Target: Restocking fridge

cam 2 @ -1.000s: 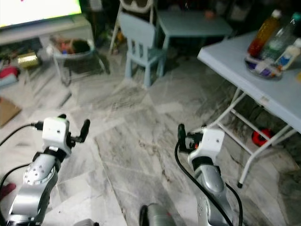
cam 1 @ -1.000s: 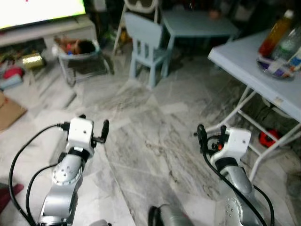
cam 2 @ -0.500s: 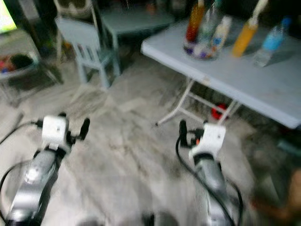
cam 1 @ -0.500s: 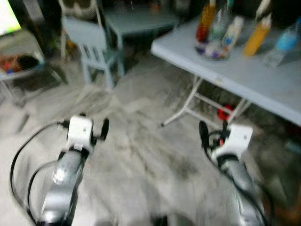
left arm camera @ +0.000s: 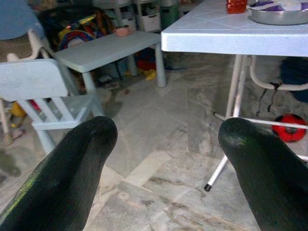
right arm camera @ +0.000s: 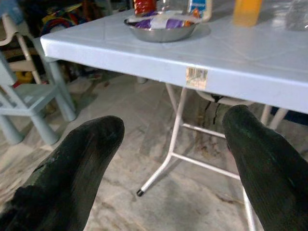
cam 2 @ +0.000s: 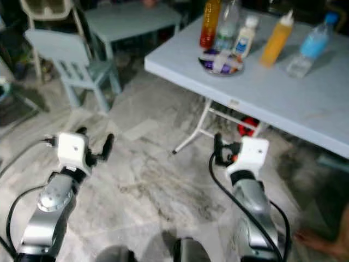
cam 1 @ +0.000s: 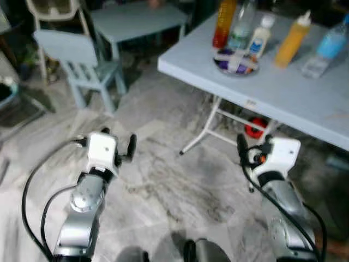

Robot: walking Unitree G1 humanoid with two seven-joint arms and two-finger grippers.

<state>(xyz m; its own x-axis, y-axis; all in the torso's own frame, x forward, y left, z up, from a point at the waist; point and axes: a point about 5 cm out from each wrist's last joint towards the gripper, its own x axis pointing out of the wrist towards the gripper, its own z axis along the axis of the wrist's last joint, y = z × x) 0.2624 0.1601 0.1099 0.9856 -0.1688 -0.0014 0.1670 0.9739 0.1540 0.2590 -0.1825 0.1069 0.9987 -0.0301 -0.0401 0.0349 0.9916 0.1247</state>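
the bottles stand in a row on the folding table (cam 1: 283, 95): an orange-red bottle (cam 1: 223, 23), a clear bottle (cam 1: 240, 30), a small white bottle (cam 1: 260, 37) beside the metal dish (cam 1: 235, 61), a yellow squeeze bottle (cam 1: 292, 42) and a blue bottle (cam 1: 331, 43). left gripper (left arm camera: 163, 159) and right gripper (right arm camera: 168, 159) hang released and empty, fingers spread, near the table edge. judged step: approach. close squarely, raise the grippers above the tabletop, and avoid the table legs.

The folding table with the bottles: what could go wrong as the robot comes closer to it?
The folding table stands on thin white legs; a bump from the right gripper, held low near its edge, might shake it. The tall orange bottle and the dark juice bottle stand upright and could topple.
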